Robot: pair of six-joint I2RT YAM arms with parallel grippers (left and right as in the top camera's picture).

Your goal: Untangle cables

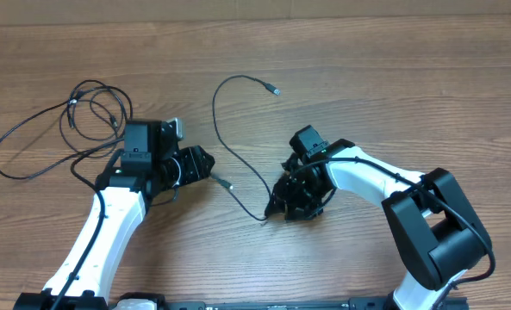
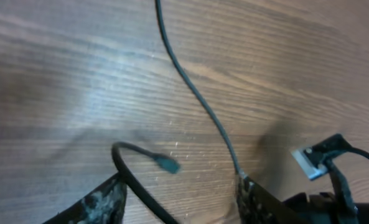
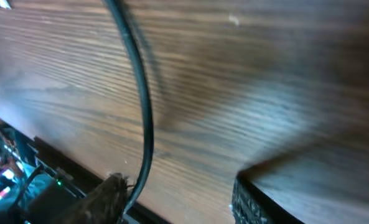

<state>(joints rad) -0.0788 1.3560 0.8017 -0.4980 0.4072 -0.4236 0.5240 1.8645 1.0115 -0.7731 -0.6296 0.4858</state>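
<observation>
With right fingers (image 3: pixel 106 200) spread astride one slack cable (image 3: pixel 149 124), grips nothing, letting it lie free; likewise left fingers (image 2: pixel 100 205), plug end (image 2: pixel 167 163) between. Leaves tangle (image 1: pixel 72 103) at ten o'clock.

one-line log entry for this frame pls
left gripper: open, plug end between jaws | right gripper: open, cable beside one jaw | bunch: looped, not held
</observation>
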